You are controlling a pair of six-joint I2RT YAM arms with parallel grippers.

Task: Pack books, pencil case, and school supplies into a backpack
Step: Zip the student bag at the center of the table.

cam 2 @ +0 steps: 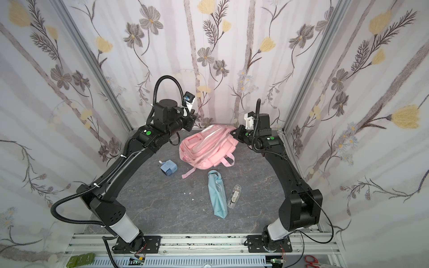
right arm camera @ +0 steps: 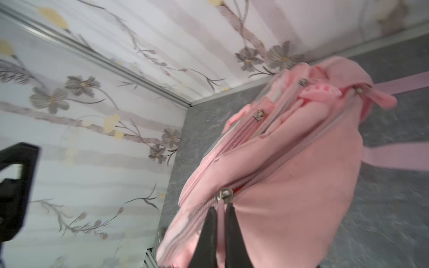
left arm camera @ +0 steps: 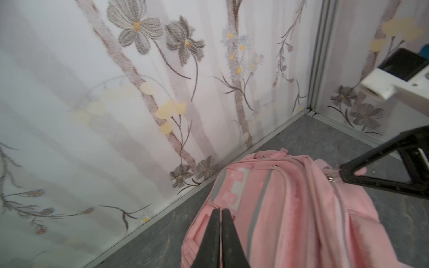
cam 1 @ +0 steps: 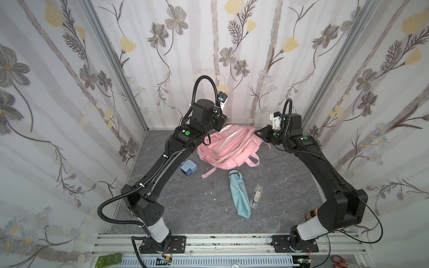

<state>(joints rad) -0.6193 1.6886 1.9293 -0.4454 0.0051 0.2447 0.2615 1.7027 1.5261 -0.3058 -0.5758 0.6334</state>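
The pink backpack (cam 1: 229, 148) (cam 2: 206, 148) lies at the back of the grey table, straps toward the front. My right gripper (right arm camera: 220, 205) (cam 1: 257, 132) is shut on the pink zipper pull just below a metal slider (right arm camera: 224, 193) at the bag's right end. My left gripper (left arm camera: 220, 210) hovers over the bag's left end, jaws together and nothing between them. The light-blue pencil case (cam 1: 240, 195) (cam 2: 217, 195) lies in the middle of the table, with the small clear case (cam 1: 255, 196) beside it. The pale-blue boxy item (cam 1: 188, 168) sits left of the bag. The books are out of view.
Flowered walls close in the table on three sides, and the bag lies near the back wall (left arm camera: 162, 116). An aluminium rail (cam 1: 232, 241) runs along the front. Red-handled scissors (cam 1: 340, 261) lie beyond it at the front right. A small brown item (cam 1: 311, 214) sits by the right arm's base.
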